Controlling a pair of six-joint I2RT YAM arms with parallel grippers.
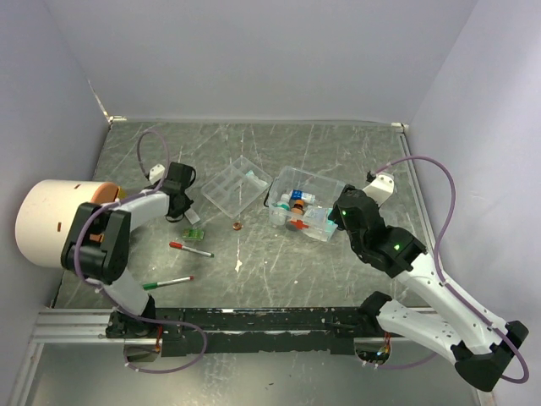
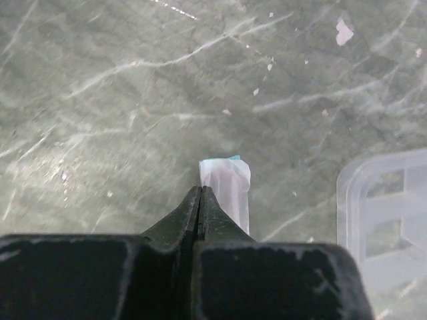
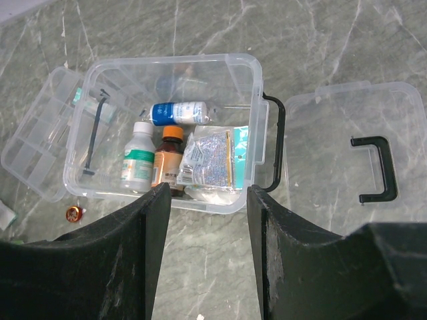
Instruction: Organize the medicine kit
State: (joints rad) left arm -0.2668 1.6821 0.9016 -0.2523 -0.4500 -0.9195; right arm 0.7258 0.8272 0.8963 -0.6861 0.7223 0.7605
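Note:
The clear medicine box (image 1: 314, 182) stands open at mid-table; in the right wrist view its wall (image 3: 250, 93) surrounds a white bottle (image 3: 138, 160), an amber bottle (image 3: 169, 157), a blue-and-white tube (image 3: 177, 112) and a foil sachet (image 3: 208, 159). My right gripper (image 3: 205, 200) is open and empty, just short of the box's near wall; it also shows in the top view (image 1: 336, 217). My left gripper (image 2: 200, 192) is shut, pinching the edge of a small white sachet (image 2: 228, 187) with a teal end, above the table left of the divided tray (image 1: 232, 184).
The box lid (image 3: 320, 133) with a black handle (image 3: 373, 167) lies right of the box. A green packet (image 1: 194, 233), a red pen (image 1: 190, 249), a green pen (image 1: 167, 282) and a small orange cap (image 1: 237, 226) lie on the table. A white cylinder (image 1: 51, 222) stands far left.

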